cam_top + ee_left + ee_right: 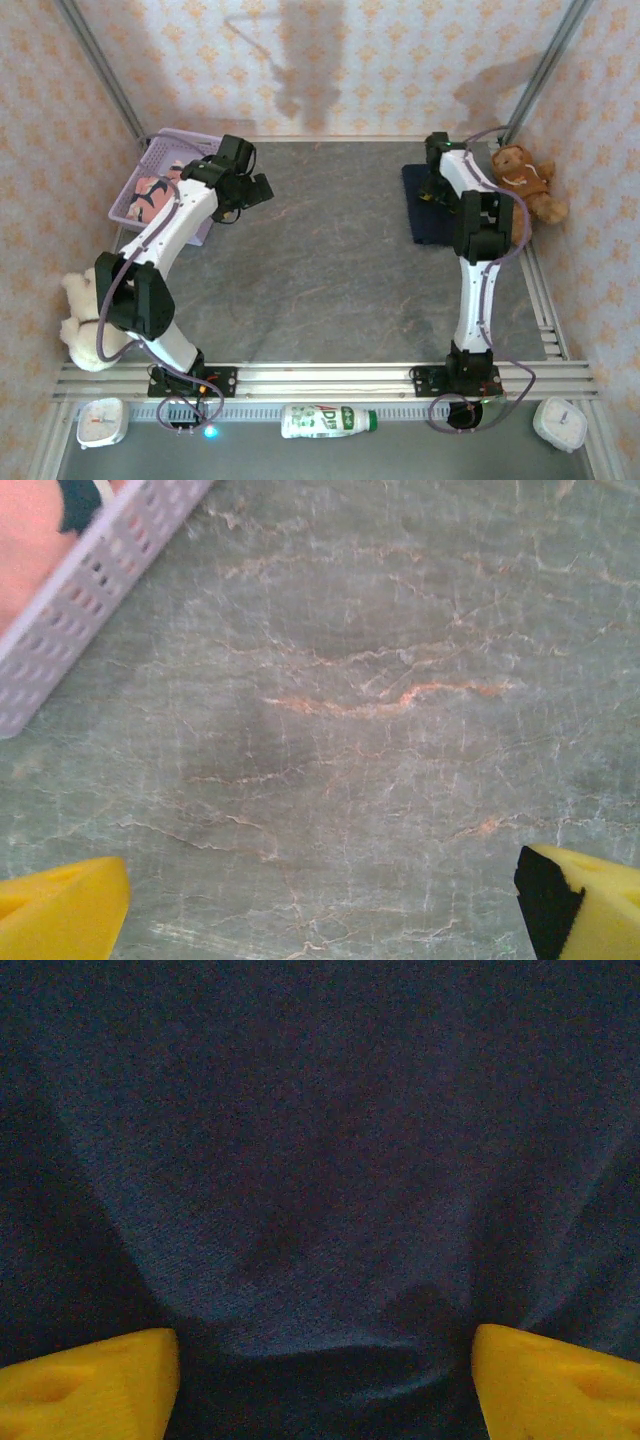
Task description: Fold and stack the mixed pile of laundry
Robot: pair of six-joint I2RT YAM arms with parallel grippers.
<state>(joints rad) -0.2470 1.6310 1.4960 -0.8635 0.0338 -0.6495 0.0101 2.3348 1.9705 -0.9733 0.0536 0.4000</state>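
1. The lavender lattice basket (150, 155) holds the salmon-pink shark-print garment (152, 192).
2. The left gripper (322, 892), fingers spread wide, hovers over bare table (320, 260) beside the basket.
3. The right gripper (325, 1370), fingers apart, is over the navy garment (320, 1160) at the table's far right.

Navy garment (420, 215): its right side lies under my right arm (478, 240); at my right wrist it runs past every edge.
Shark-print garment (150, 192): partly under my left arm (170, 225); dark shapes of the print visible.
Basket (90, 590): cropped by the left wrist view's corner.
Left fingers (60, 910), right fingers (90, 1380): cropped at the bottom edge.
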